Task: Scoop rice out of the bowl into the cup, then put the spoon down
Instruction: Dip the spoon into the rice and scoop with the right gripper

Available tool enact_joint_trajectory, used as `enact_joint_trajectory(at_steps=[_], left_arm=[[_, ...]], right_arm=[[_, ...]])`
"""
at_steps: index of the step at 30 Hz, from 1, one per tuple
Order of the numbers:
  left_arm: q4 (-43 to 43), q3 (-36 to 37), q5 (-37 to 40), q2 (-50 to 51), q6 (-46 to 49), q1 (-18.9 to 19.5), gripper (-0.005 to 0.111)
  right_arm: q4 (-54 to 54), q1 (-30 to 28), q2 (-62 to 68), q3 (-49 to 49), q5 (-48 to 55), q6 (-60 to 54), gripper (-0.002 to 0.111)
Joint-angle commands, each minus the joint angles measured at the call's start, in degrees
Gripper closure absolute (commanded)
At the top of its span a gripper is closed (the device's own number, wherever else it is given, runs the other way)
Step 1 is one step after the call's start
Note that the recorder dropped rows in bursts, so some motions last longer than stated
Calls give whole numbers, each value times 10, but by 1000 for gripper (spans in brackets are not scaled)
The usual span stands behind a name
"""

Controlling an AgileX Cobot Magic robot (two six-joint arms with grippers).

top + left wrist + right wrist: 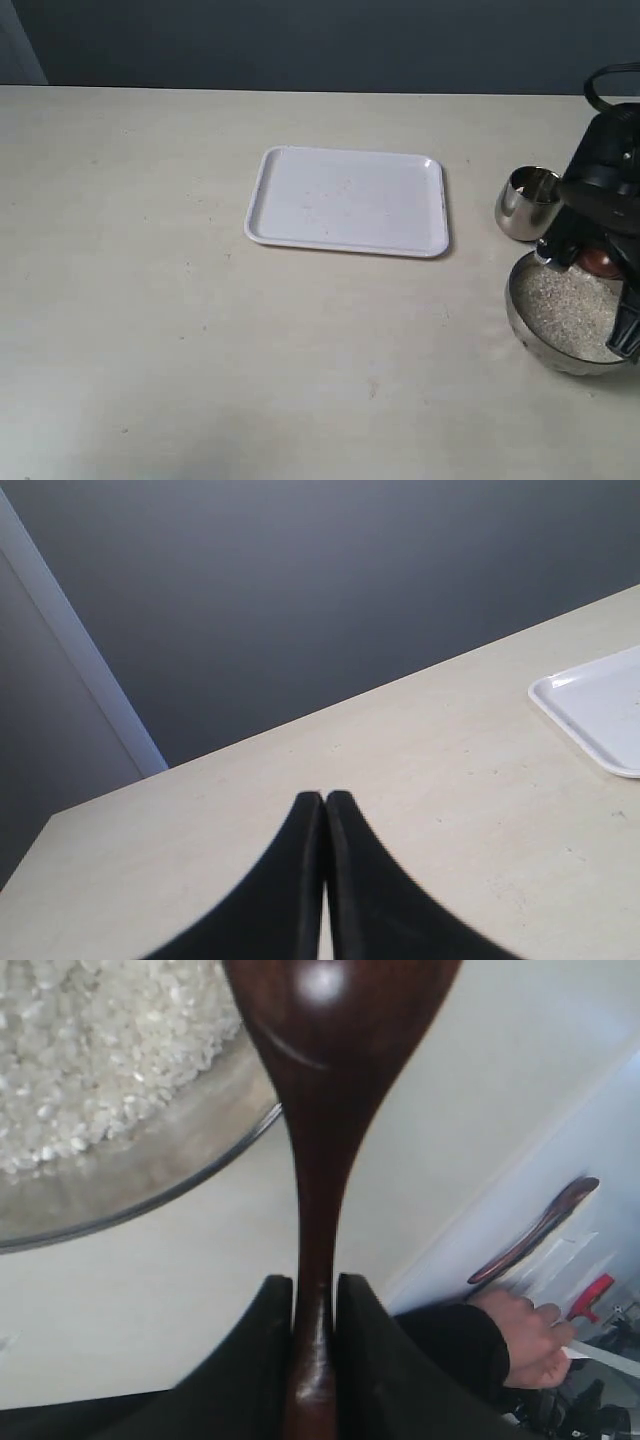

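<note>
At the right edge of the table stands the wide steel bowl (522, 322), filled with white rice (570, 308). The small steel cup (528, 203) stands just behind it, to the left. My right gripper (314, 1285) is shut on the thin handle of the reddish-brown spoon (330, 1080). The spoon's oval end (600, 262) hangs over the bowl's far rim, next to the rice (90, 1050) and the bowl's wall (150, 1195). My left gripper (324, 798) is shut on nothing above bare table, and the exterior view does not show it.
A flat white tray (345, 200) lies mid-table, left of the cup; its corner (600, 715) shows in the left wrist view. Past the table's edge, a person's hand (525, 1335) rests by a white surface bearing a reddish-brown stick (535, 1230).
</note>
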Motion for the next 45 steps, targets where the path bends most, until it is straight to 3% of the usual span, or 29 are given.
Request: enact_joint_trajectory(at_steps=[1, 10, 38, 45], left_arm=[[-2, -1, -6, -3, -2, 0, 106], [-2, -1, -6, -3, -2, 0, 106], [-2, -1, -6, -3, -2, 0, 106], [-2, -1, -6, -3, -2, 0, 106]], right_arm=[[-7, 2, 2, 3, 0, 0, 109], [-17, 61, 48, 3, 0, 10, 109], [10, 70, 93, 3, 0, 33, 109], [4, 119, 129, -5, 0, 40, 109]])
